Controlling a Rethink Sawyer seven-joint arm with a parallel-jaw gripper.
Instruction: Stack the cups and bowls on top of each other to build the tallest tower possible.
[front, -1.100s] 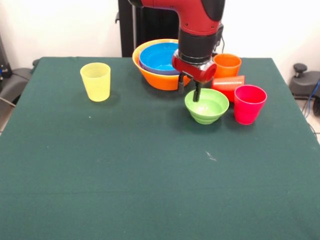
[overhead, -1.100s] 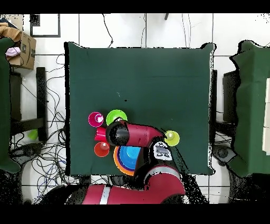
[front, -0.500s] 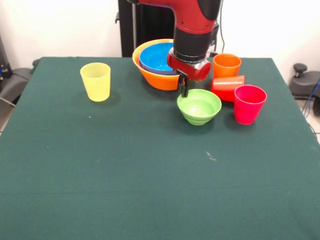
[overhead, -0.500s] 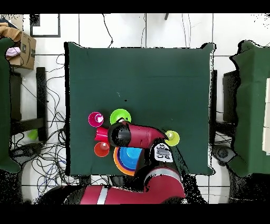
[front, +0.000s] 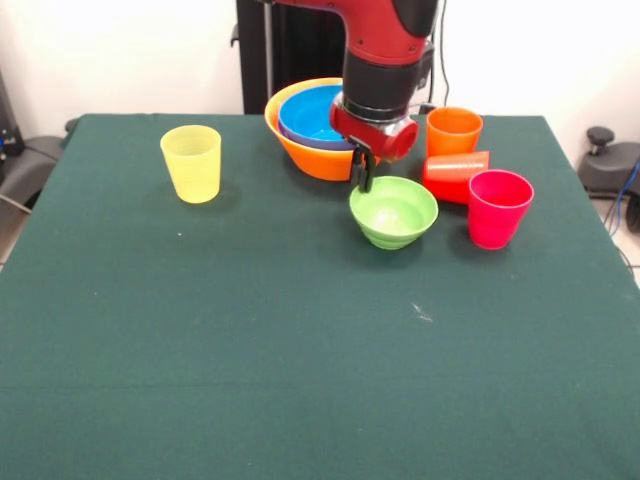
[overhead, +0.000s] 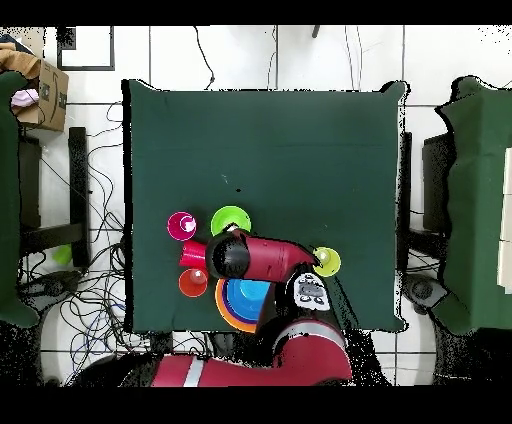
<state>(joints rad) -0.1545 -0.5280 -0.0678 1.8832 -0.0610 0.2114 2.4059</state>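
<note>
Gripper (front: 362, 176) of the red and black arm hangs at the far rim of the small light green bowl (front: 393, 211), its dark tips close together on that rim, pinching it. Behind it, the large yellow-orange bowl (front: 315, 155) holds a blue bowl (front: 318, 113) with a purple edge showing between them. To the green bowl's right, an orange cup (front: 454, 130) stands upright, a red cup (front: 457, 174) lies on its side just in front of it, and a magenta-pink cup (front: 498, 208) stands nearest the camera, beside the red one. A yellow cup (front: 192, 163) stands alone, well apart on the other side. All rest on a desk (front: 300, 360) covered in dark green cloth with a small pale mark near its middle. Seen from overhead, the desk sits on a white tiled floor (overhead: 260, 55) strewn with cables, with a cardboard box (overhead: 45, 95) at one corner.
</note>
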